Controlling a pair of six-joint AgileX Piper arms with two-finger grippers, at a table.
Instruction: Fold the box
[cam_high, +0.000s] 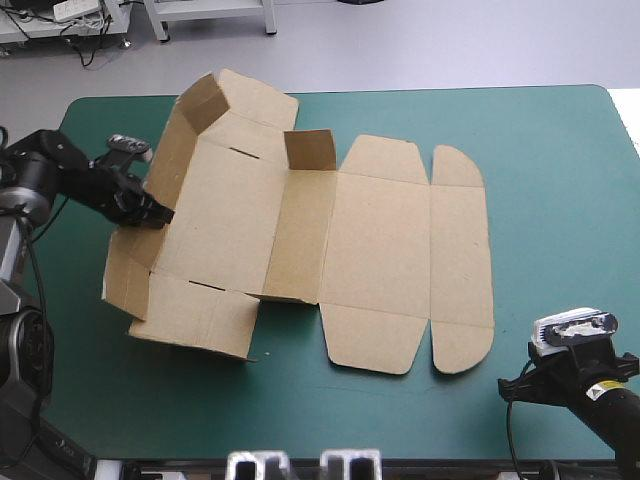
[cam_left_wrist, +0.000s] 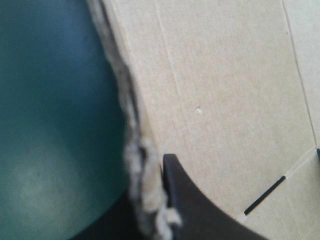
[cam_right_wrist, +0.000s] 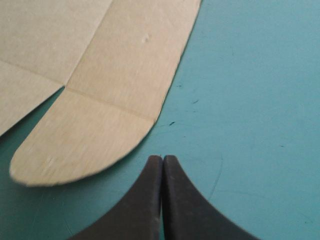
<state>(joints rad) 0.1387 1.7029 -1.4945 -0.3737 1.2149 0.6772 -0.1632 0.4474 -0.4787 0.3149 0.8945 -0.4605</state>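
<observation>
Here, 1 box; left gripper pinches its raised wall, right gripper clenched.

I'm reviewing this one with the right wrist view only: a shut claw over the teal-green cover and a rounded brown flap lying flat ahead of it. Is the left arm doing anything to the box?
Observer: Yes. The left claw is shut on the box at its left wall, with the board's edge between its fingers.
Operator: Is that wall up or flat?
Observer: Raised off the teal-green cover. The panels toward your side lie flat.
Operator: Is anything else standing?
Observer: One small flap stands upright at the box's far edge, near its middle.
</observation>
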